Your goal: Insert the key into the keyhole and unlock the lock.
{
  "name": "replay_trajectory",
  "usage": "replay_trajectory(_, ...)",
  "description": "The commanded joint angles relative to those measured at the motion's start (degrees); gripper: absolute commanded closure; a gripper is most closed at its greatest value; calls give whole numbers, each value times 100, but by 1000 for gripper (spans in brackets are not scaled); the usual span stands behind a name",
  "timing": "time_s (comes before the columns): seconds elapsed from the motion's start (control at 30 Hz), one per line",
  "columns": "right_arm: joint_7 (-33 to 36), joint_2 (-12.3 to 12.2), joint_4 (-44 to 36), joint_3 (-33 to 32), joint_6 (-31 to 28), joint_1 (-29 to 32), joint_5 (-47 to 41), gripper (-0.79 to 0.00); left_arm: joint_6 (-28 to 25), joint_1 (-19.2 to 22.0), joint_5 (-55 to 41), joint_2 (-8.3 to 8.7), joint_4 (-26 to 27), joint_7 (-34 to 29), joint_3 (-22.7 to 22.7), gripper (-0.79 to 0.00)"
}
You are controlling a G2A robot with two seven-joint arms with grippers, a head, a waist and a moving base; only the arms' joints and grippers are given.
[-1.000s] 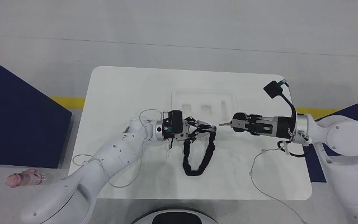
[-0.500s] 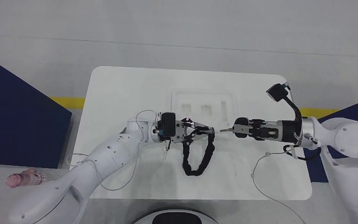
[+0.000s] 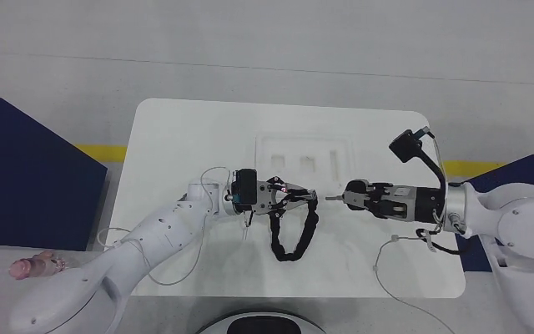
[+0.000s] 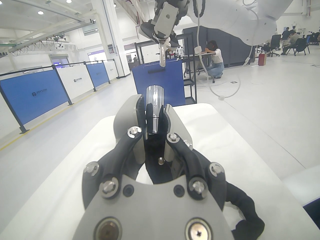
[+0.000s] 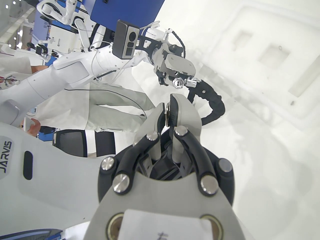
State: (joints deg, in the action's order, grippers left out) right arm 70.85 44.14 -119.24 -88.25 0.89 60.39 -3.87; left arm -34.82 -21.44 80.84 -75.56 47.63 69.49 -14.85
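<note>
White tabletop (image 3: 183, 150) carries the work, and a foam tray (image 3: 265, 146) lies beyond the lock (image 3: 312, 196), on the side away from the robot. A black cable (image 3: 288, 242) loops down from the lock toward the robot and hangs above the tabletop.

The left end effector (image 4: 153, 111) is pressed together on the lock's chrome barrel, whose keyhole end is turned toward the other arm. The right end effector (image 5: 168, 106) pinches the head of the key (image 4: 162, 54), and the blade points at the lock.

A second ago the key's tip sat almost against the lock's end. Since then the left arm has drawn the lock slightly away from the key. The right wrist has shifted toward the robot and rolled, its camera bracket swinging round. The key is now just beside the lock but clear of it, with a small gap between tip and keyhole.

I judge this a re-alignment rather than progress. The key is not yet inserted, and the blade must line up squarely with the keyhole before the next push. Turning to unlock comes only after that.
</note>
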Motion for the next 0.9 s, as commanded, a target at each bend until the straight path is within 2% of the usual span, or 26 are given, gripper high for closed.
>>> replay_trajectory(0.0,-22,1,-23,82,71,-31,-12,0,0,0,0,0,0,0,0,0)
replay_trajectory(0.2,-128,17,218,370,284,-210,-64,0,0,0,0,0,0,0,0,0)
replay_trajectory(0.5,-163,40,476,686,257,-566,-180,0,0,0,0,0,0,0,0,0)
replay_trajectory(0.87,-324,46,612,866,339,-659,-124,0,0,0,0,0,0,0,0,0)
